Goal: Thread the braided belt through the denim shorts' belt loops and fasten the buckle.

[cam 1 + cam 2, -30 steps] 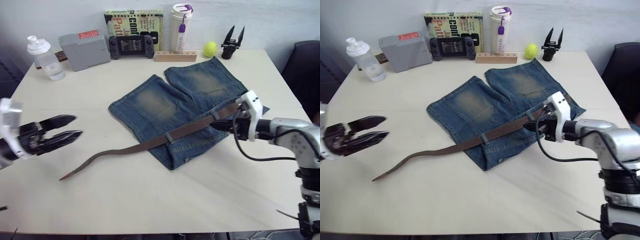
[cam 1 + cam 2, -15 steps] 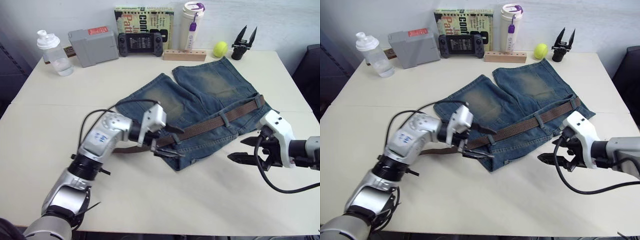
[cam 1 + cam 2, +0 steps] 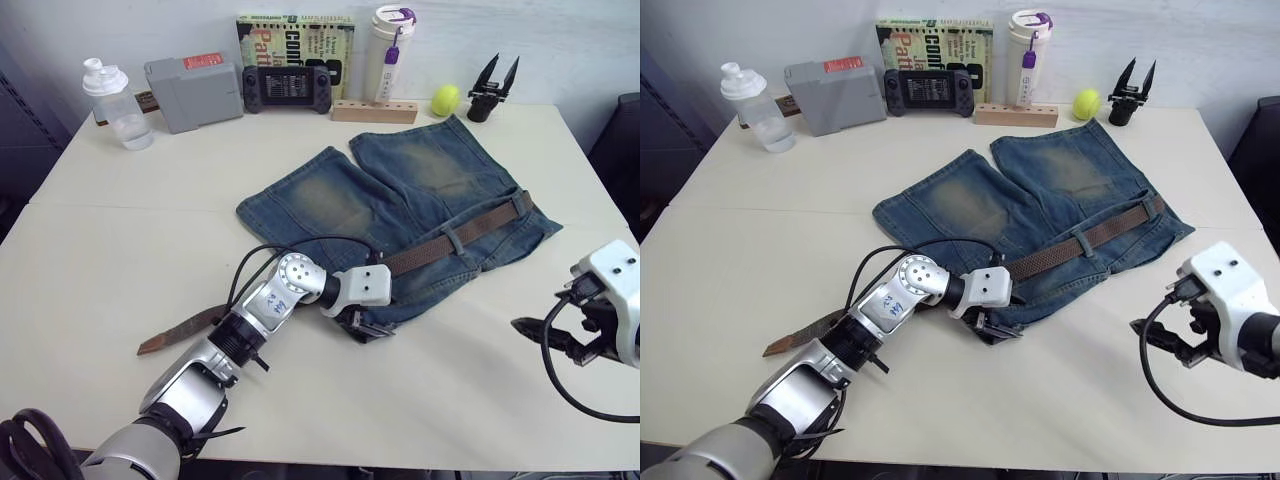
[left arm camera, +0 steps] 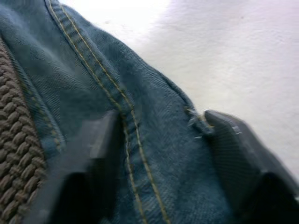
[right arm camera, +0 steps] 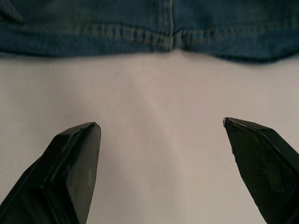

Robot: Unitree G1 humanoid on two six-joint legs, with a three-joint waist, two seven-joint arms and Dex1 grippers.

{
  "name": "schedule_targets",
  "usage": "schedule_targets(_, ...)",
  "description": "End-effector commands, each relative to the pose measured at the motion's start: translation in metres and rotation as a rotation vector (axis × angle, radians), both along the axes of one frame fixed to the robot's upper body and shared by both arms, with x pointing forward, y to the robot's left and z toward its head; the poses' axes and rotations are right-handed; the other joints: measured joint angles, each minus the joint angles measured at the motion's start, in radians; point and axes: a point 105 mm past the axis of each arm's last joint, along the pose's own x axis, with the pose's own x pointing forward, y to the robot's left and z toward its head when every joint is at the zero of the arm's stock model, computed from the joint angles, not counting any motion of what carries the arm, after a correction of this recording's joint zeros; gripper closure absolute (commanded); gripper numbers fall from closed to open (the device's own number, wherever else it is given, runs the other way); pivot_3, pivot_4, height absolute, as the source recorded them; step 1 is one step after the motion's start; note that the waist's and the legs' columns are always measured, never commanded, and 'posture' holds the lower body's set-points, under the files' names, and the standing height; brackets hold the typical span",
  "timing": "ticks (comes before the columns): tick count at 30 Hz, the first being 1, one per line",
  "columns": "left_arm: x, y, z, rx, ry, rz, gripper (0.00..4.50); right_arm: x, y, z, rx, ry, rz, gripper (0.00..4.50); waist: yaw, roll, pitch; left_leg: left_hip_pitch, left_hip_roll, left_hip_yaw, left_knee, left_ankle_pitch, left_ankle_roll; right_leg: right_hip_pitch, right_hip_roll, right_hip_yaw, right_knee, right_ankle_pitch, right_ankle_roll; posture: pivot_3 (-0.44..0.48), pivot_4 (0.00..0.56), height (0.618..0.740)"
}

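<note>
the braided belt (image 3: 455, 238) is lying across the waistband of the denim shorts (image 3: 400, 205) mid-table, passing under at least one belt loop (image 3: 453, 240), its tail trailing toward 8 o'clock. the buckle isn't fastened. the left gripper (image 3: 365, 327) is straddling the waistband corner, fingers spread. the right gripper (image 3: 535, 328), at 4 o'clock, is hovering spread and empty.

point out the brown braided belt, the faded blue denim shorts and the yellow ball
brown braided belt (image 3: 470, 231), left eye view, woven strap.
faded blue denim shorts (image 3: 330, 200), left eye view, worn leg patch.
yellow ball (image 3: 446, 99), left eye view, centre.
</note>
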Motion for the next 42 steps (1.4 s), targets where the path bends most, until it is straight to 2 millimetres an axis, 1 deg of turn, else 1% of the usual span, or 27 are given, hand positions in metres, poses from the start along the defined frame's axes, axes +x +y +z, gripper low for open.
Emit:
schedule_targets(1, -0.003, 0.024, -0.001, 0.04, 0.017, -0.007, 2.91, 0.004, 0.012, 0.031, 0.004, -0.132, 0.125, 0.0, -0.004, 0.0, 0.0, 0.001, 0.0, 0.0, 0.0, 0.0, 0.0, 0.0, 0.0, 0.0, 0.0, 0.0, 0.0, 0.0, 0.15, 0.697)
schedule_targets(2, -0.004, 0.03, -0.001, 0.051, 0.022, -0.005, 3.4, 0.004, 0.015, 0.035, 0.016, -0.141, 0.155, 0.0, -0.007, 0.0, 0.0, 0.001, 0.0, 0.0, 0.0, 0.0, 0.0, 0.0, 0.0, 0.0, 0.0, 0.0, 0.0, 0.0, 0.15, 0.697)
schedule_targets(3, -0.003, 0.041, 0.002, 0.058, 0.027, 0.0, 3.85, 0.002, 0.022, 0.038, 0.053, -0.135, 0.203, 0.0, -0.008, 0.0, 0.0, 0.001, 0.001, 0.0, 0.0, 0.0, 0.0, 0.0, 0.001, 0.0, 0.0, 0.0, 0.0, 0.0, 0.15, 0.697)
schedule_targets(4, -0.003, 0.048, 0.003, 0.061, 0.029, 0.002, 4.26, 0.001, 0.025, 0.04, 0.078, -0.127, 0.232, 0.0, -0.008, 0.0, 0.0, 0.002, 0.001, 0.0, -0.001, 0.0, -0.001, 0.001, 0.001, 0.0, 0.0, 0.0, 0.0, 0.0, 0.15, 0.697)
schedule_targets(5, -0.001, 0.061, 0.008, 0.055, 0.049, 0.013, 4.42, -0.002, 0.032, 0.04, 0.106, -0.108, 0.282, 0.0, -0.008, 0.0, 0.0, 0.002, 0.002, 0.0, -0.001, 0.0, -0.001, 0.001, 0.002, 0.0, -0.001, 0.0, 0.0, 0.0, 0.15, 0.697)
schedule_targets(7, 0.003, 0.091, 0.012, 0.073, 0.059, 0.032, 4.42, -0.005, 0.042, 0.04, 0.154, -0.068, 0.354, 0.0, -0.01, 0.0, 0.0, 0.002, 0.002, -0.001, -0.001, 0.001, -0.001, 0.002, 0.002, -0.001, 0.0, 0.0, 0.0, 0.0, 0.15, 0.697)
schedule_targets(8, 0.003, 0.101, 0.013, 0.083, 0.06, 0.036, 4.42, -0.005, 0.045, 0.04, 0.168, -0.055, 0.373, 0.0, -0.018, 0.0, 0.0, 0.002, 0.002, -0.001, 0.0, 0.001, -0.001, 0.002, 0.002, -0.001, 0.0, 0.0, 0.0, 0.0, 0.15, 0.697)
schedule_targets(10, 0.005, 0.127, 0.013, 0.113, 0.057, 0.043, 4.42, -0.002, 0.049, 0.037, 0.18, -0.042, 0.398, 0.0, -0.021, 0.0, 0.0, 0.003, 0.002, -0.001, -0.001, 0.001, -0.002, 0.002, 0.002, -0.002, 0.0, 0.0, -0.001, 0.0, 0.15, 0.697)
schedule_targets(12, 0.009, 0.158, 0.013, 0.15, 0.047, 0.078, 4.42, 0.004, 0.054, 0.034, 0.185, -0.034, 0.424, 0.0, -0.026, 0.0, 0.0, 0.002, 0.002, -0.001, 0.0, 0.001, -0.002, 0.002, 0.001, -0.002, 0.0, 0.0, -0.001, 0.0, 0.15, 0.697)
schedule_targets(15, 0.011, 0.191, 0.008, 0.214, 0.016, 0.122, 4.42, 0.009, 0.06, 0.029, 0.191, -0.016, 0.448, 0.0, -0.031, 0.0, 0.0, 0.003, 0.002, -0.001, -0.001, 0.0, -0.002, 0.002, 0.001, -0.001, -0.001, 0.0, -0.001, 0.0, 0.15, 0.697)
schedule_targets(19, 0.009, 0.22, 0.007, 0.234, 0.034, 0.166, 4.42, 0.017, 0.064, 0.023, 0.194, 0.0, 0.458, 0.0, -0.033, 0.001, 0.0, 0.003, 0.002, -0.001, -0.001, 0.001, -0.002, 0.001, 0.001, -0.001, 0.0, 0.0, -0.001, 0.0, 0.15, 0.697)
schedule_targets(20, 0.007, 0.227, 0.007, 0.228, 0.061, 0.183, 4.42, 0.019, 0.065, 0.022, 0.193, 0.004, 0.461, 0.0, -0.033, 0.001, 0.0, 0.003, 0.002, 0.0, -0.001, 0.001, -0.002, 0.001, 0.001, -0.001, 0.001, 0.0, -0.001, 0.0, 0.15, 0.697)
schedule_targets(21, 0.006, 0.233, 0.009, 0.211, 0.089, 0.203, 4.42, 0.02, 0.066, 0.021, 0.197, 0.006, 0.466, 0.0, -0.035, 0.001, 0.0, 0.003, 0.002, 0.0, -0.001, 0.001, -0.002, 0.0, 0.001, 0.0, 0.002, 0.0, -0.001, 0.0, 0.15, 0.697)
schedule_targets(22, 0.009, 0.238, 0.013, 0.183, 0.076, 0.237, 4.42, 0.023, 0.067, 0.019, 0.204, 0.007, 0.466, 0.0, -0.038, 0.001, 0.0, 0.003, 0.002, 0.0, -0.001, 0.001, -0.002, 0.0, 0.001, 0.0, 0.002, 0.0, -0.001, 0.0, 0.15, 0.697)
schedule_targets(24, 0.01, 0.249, 0.023, 0.104, 0.105, 0.292, 4.42, 0.031, 0.067, 0.018, 0.184, -0.02, 0.465, 0.0, -0.047, 0.001, 0.0, 0.002, 0.002, 0.0, -0.001, 0.001, -0.002, -0.001, 0.001, 0.0, 0.003, 0.0, -0.001, 0.0, 0.15, 0.697)
schedule_targets(26, 0.006, 0.256, 0.03, 0.055, 0.158, 0.317, 3.4, 0.035, 0.068, 0.016, 0.188, -0.009, 0.468, 0.0, -0.055, 0.001, 0.0, 0.001, 0.002, 0.001, -0.001, 0.001, -0.003, -0.003, 0.001, 0.001, 0.004, -0.001, -0.001, 0.0, 0.15, 0.697)
schedule_targets(28, 0.0, 0.263, 0.039, 0.024, 0.19, 0.335, 2.67, 0.037, 0.069, 0.016, 0.187, 0.001, 0.487, 0.0, -0.059, 0.001, 0.0, 0.0, 0.002, 0.003, -0.002, 0.001, -0.003, -0.006, 0.001, 0.002, 0.007, -0.001, -0.002, 0.0, 0.15, 0.697)
schedule_targets(29, -0.001, 0.266, 0.046, -0.007, 0.196, 0.356, 2.19, 0.039, 0.069, 0.015, 0.184, 0.003, 0.489, 0.0, -0.059, 0.001, 0.0, 0.0, 0.002, 0.004, -0.002, 0.002, -0.003, -0.007, 0.001, 0.002, 0.011, -0.001, -0.002, 0.0, 0.15, 0.697)
schedule_targets(32, 0.002, 0.29, 0.087, -0.166, 0.209, 0.498, 0.84, 0.055, 0.065, 0.017, 0.238, 0.015, 0.448, 0.0, -0.057, -0.001, 0.002, 0.0, 0.002, 0.004, 0.0, 0.002, -0.003, -0.007, 0.001, 0.003, 0.012, -0.001, -0.002, 0.0, 0.15, 0.697)
schedule_targets(34, 0.006, 0.3, 0.105, -0.256, 0.225, 0.582, 0.06, 0.063, 0.067, 0.02, 0.285, 0.016, 0.446, 0.0, -0.055, -0.001, 0.002, -0.001, 0.002, 0.004, 0.0, 0.002, -0.003, -0.008, 0.0, 0.003, 0.011, -0.001, -0.002, 0.0, 0.15, 0.697)
schedule_targets(36, 0.01, 0.309, 0.106, -0.274, 0.242, 0.661, 0.06, 0.071, 0.069, 0.021, 0.304, 0.011, 0.448, 0.0, -0.052, 0.0, 0.002, 0.0, 0.001, 0.004, 0.0, 0.002, -0.003, -0.008, -0.001, 0.004, 0.011, -0.001, -0.002, 0.0, 0.15, 0.697)
schedule_targets(37, 0.017, 0.314, 0.101, -0.264, 0.235, 0.732, 0.06, 0.08, 0.071, 0.025, 0.338, -0.012, 0.44, 0.0, -0.05, 0.0, 0.002, 0.0, 0.0, 0.004, 0.0, 0.002, -0.003, -0.008, -0.002, 0.004, 0.011, -0.001, -0.002, 0.0, 0.15, 0.697)
schedule_targets(39, 0.031, 0.317, 0.101, -0.324, 0.235, 0.849, 0.06, 0.098, 0.073, 0.03, 0.397, -0.045, 0.411, 0.0, -0.05, 0.001, 0.002, 0.001, -0.002, 0.005, 0.0, 0.002, -0.003, -0.007, -0.003, 0.004, 0.012, -0.001, -0.002, 0.0, 0.15, 0.697)
schedule_targets(40, 0.037, 0.314, 0.101, -0.368, 0.266, 0.886, 0.06, 0.106, 0.074, 0.031, 0.418, -0.053, 0.4, 0.0, -0.05, 0.001, 0.002, 0.0, -0.002, 0.005, 0.0, 0.002, -0.002, -0.008, -0.002, 0.004, 0.014, -0.001, -0.002, 0.0, 0.15, 0.697)
schedule_targets(42, 0.044, 0.302, 0.1, -0.41, 0.309, 0.909, 0.06, 0.119, 0.075, 0.028, 0.431, -0.047, 0.383, 0.0, -0.05, 0.0, 0.002, -0.001, -0.003, 0.004, 0.001, 0.003, -0.001, -0.009, -0.001, 0.004, 0.018, -0.001, -0.002, 0.0, 0.15, 0.697)
